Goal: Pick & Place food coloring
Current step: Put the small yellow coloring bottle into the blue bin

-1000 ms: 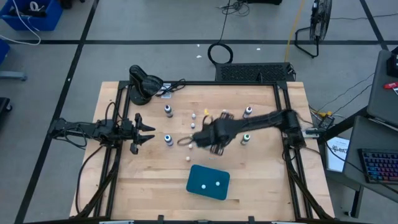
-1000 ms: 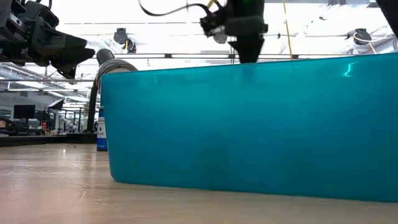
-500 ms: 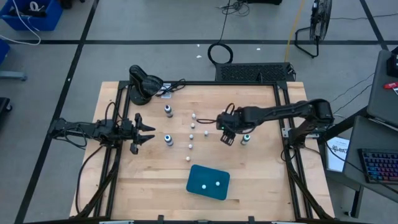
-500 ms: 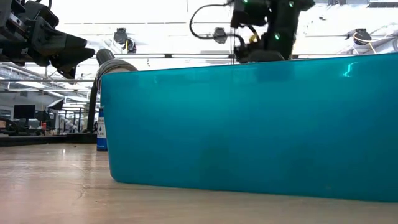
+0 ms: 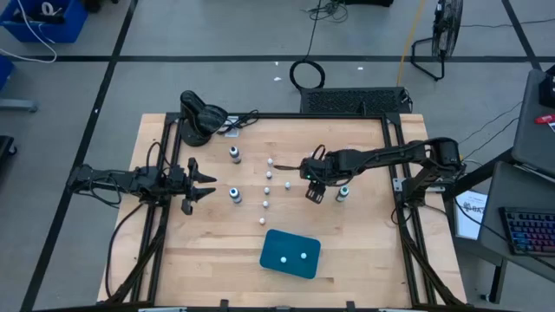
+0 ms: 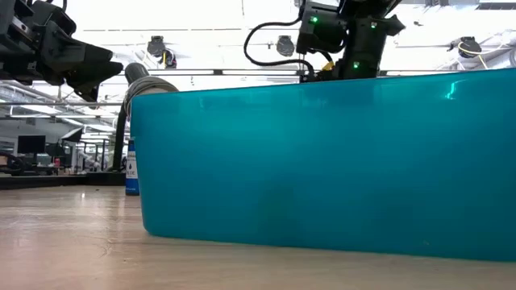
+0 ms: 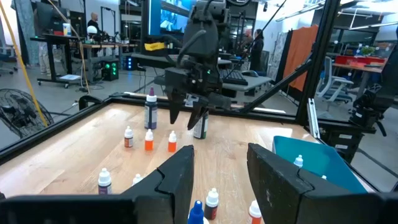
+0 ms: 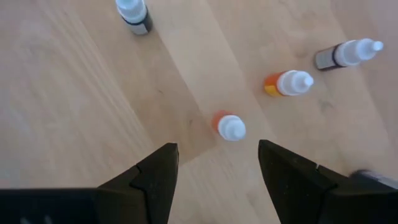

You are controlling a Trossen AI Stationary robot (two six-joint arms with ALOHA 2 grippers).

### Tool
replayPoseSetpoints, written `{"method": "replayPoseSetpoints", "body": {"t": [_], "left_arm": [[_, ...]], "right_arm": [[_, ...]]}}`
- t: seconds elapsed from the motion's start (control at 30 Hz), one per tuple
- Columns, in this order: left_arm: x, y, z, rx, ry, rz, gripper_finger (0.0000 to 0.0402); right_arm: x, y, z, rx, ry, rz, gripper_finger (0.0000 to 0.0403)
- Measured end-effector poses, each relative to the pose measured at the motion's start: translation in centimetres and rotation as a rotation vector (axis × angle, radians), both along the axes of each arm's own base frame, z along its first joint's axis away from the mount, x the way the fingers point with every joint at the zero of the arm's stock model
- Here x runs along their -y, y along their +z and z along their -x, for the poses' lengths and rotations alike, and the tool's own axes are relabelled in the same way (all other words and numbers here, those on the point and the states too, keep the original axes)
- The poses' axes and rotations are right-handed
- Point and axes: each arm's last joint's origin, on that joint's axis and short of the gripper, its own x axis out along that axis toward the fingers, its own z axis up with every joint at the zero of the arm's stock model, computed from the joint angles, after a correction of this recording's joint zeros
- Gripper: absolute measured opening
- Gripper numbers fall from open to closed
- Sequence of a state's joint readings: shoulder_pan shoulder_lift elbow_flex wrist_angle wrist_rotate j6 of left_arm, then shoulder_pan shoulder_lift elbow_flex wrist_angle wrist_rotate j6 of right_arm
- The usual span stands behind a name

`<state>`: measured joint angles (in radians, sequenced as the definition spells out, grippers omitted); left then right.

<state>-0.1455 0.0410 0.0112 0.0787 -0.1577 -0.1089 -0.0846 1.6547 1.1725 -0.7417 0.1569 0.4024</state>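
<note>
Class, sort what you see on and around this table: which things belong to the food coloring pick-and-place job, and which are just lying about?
Job:
small dropper bottles
larger bottles
teal tray
right gripper, open above the bottles
left gripper, waiting at table's left side

Lying about:
black coiled cable
fan
keyboard

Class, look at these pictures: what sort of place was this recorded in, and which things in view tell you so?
Probably a robotics lab or workshop: a framed wooden table stands on a taped concrete floor, cables and a fan lie around it, and desks with monitors fill the room behind.

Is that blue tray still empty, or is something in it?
Not empty: two small white-capped bottles sit inside the teal tray, seen from above.
</note>
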Motion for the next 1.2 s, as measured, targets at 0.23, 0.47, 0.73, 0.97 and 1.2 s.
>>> {"method": "replayPoseSetpoints", "body": {"t": [0.23,0.47,0.73,0.97,1.2], "left_arm": [[0.0,0.0,0.0,0.000,0.000,0.000,0.0152],[0.0,0.0,0.0,0.000,0.000,0.000,0.0152],[0.0,0.0,0.0,0.000,0.000,0.000,0.0152],[0.0,0.0,0.0,0.000,0.000,0.000,0.0152],[0.0,0.0,0.0,0.000,0.000,0.000,0.0152]], "right_arm": [[1.2,-1.5,-0.3,-0.061,-0.007,-0.004,0.0211],[1.4,-4.2,-1.2,-0.129,0.036,-0.030,0.0210],[1.8,-5.8,-1.5,-0.171,0.042,-0.033,0.0210],[2.1,-5.9,-2.0,-0.131,0.037,-0.027,0.0210],[2.1,-5.9,-2.0,-0.133,0.037,-0.027,0.0210]]}}
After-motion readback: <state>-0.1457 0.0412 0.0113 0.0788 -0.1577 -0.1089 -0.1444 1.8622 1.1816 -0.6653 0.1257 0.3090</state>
